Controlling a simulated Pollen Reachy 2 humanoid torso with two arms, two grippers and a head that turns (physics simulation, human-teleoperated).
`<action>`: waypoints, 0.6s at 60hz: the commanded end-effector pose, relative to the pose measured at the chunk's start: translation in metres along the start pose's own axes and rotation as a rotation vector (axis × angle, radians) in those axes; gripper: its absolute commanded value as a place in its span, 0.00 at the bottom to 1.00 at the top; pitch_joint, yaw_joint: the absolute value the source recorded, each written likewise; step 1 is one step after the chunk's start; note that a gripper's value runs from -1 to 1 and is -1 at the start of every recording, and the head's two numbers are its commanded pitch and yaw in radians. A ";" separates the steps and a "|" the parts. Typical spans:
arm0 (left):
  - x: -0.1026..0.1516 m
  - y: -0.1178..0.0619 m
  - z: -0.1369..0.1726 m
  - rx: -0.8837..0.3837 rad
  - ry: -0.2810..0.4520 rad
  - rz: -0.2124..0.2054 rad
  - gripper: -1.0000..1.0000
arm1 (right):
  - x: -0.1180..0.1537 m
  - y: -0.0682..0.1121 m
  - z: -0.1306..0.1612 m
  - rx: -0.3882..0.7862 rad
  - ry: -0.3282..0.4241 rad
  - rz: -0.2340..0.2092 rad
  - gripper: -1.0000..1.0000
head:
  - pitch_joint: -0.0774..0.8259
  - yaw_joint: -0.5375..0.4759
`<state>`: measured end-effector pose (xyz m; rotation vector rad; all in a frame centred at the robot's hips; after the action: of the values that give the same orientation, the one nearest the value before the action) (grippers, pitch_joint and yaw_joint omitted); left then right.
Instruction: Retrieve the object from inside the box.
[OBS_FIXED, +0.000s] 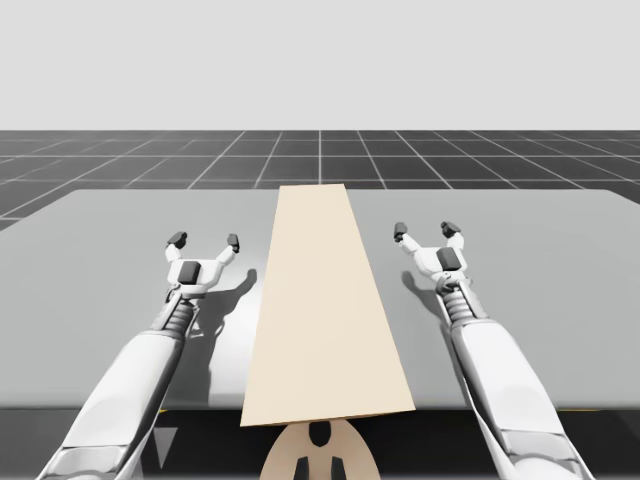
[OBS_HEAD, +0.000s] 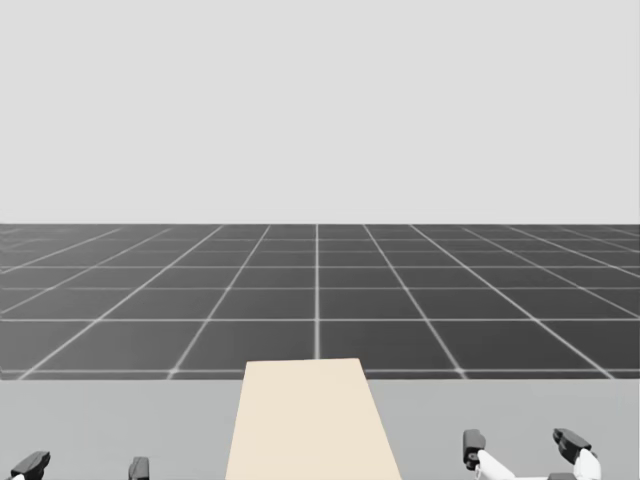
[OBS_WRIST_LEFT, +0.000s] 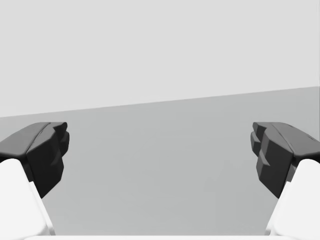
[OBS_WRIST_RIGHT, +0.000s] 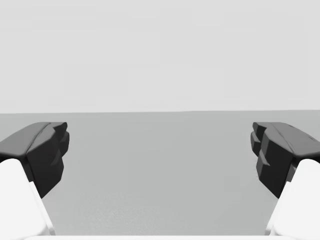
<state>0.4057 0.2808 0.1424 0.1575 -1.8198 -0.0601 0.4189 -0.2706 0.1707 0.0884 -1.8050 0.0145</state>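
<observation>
Readable text: none on any surface.
Beige box (OBS_FIXED: 325, 300): its top face is plain, with no letters, numbers or labels. It lies between the left claw (OBS_FIXED: 205, 240) and the right claw (OBS_FIXED: 426, 230).
Worktop (OBS_FIXED: 120, 230): uniform grey under and ahead of both claws, with no markings or signs.
Claw fingers (OBS_WRIST_LEFT: 45, 150): dark pads on white bodies, with no print that can be made out.
</observation>
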 end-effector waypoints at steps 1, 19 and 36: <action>-0.001 0.000 0.000 -0.003 0.005 -0.004 0.00 | -0.001 0.002 0.002 -0.033 -0.014 -0.004 0.00 | 0.09 0.52; -0.013 -0.013 0.004 -0.210 0.198 -0.044 0.00 | -0.017 0.017 0.007 0.243 0.166 0.096 0.00 | 0.11 0.52; -0.003 -0.039 0.039 -0.675 0.084 -0.058 0.00 | -0.011 0.052 0.036 0.665 0.102 0.043 0.00 | 0.12 0.52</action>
<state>0.3872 0.2540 0.1284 -0.1314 -1.6371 -0.4887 0.3987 -0.2371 0.1539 0.3470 -1.6527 0.4642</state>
